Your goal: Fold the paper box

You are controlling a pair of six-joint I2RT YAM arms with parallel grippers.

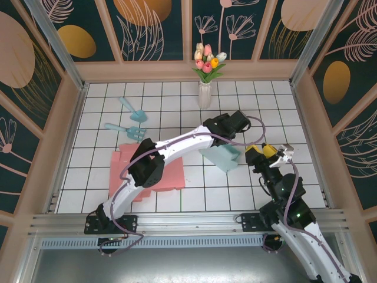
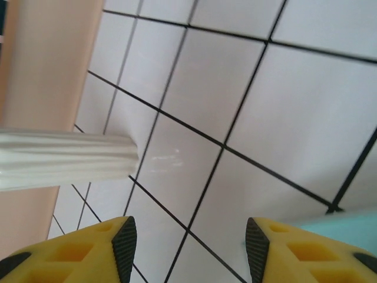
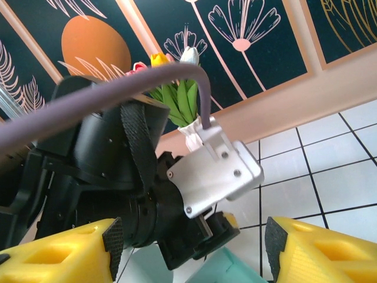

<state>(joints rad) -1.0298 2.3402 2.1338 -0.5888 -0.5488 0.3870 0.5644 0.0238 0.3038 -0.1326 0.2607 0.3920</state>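
RISK | left tool is gaping over bare tabletop, gripping nothing | right tool is gaping wide, empty, facing the left wrist | teal paper box is sitting unheld just beside both | flaps could be springing back; crowded arms colliding; nearby tulip vase tipping.

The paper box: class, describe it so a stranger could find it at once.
On the white tiled table, find the vase of tulips at the far edge. Straight towards the near edge from it sits the box, beneath the left arm. It is pale teal and raised, unlike the flat pink sheet on its left.
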